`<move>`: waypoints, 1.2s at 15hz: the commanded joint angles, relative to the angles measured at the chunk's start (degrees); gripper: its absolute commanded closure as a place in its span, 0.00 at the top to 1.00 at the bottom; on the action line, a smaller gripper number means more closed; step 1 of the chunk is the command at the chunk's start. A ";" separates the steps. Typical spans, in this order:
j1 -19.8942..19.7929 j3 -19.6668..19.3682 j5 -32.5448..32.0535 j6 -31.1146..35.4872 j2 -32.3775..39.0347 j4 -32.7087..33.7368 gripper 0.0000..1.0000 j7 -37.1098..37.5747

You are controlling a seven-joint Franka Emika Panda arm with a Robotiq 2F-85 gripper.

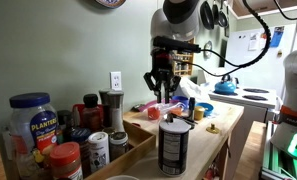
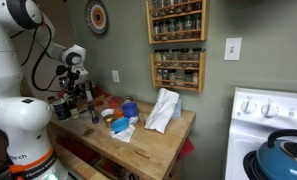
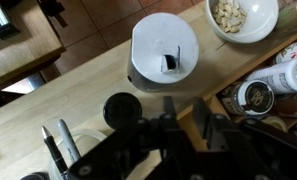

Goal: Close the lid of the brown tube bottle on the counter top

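Wrist view, brown tube bottle (image 3: 148,78): stood upright on the desk (image 3: 68,90) and was seen almost end-on from above, so its long axis ran toward the camera and little but its top showed.
Wrist view, lid (image 3: 158,40): the round pale cap sat on the bottle. A small flap (image 3: 171,60) stood raised over a dark square opening on the side nearest the hand, so I judged it not yet shut.
Wrist view, hand (image 3: 191,116): dark along the bottom edge, with fingers that looked spread, bare desk between them and nothing pinched.
Wrist view, relation: the lid lay ahead of the hand and slightly off its centre line, apart from the fingertips. A bowl of nuts (image 3: 243,39) sat beyond it to one side.
Exterior view, hand (image 1: 160,92): hung above the desk (image 1: 208,130) with fingers pointing down, parted and holding nothing.
Exterior view, bottle (image 1: 173,148): stood vertical near the front edge, with the lid (image 1: 174,122) on top. It was lower than the hand and nearer the camera, well apart from the fingertips.
Exterior view, coming move: as a judgement, the hand would have to travel sideways until it was over the cap, then descend along the bottle's upright axis onto the flap.
Exterior view, clutter: a blue-lidded jar (image 1: 30,122) stood far from the hand's likely path.
Exterior view, hand (image 2: 74,82): small and dark over the far end of the desk (image 2: 148,140). Its fingers were too small to read, and the bottle showed just below the hand.
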 commanded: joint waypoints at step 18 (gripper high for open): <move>1.58 -1.28 4.09 -5.95 6.23 3.57 0.00 -3.27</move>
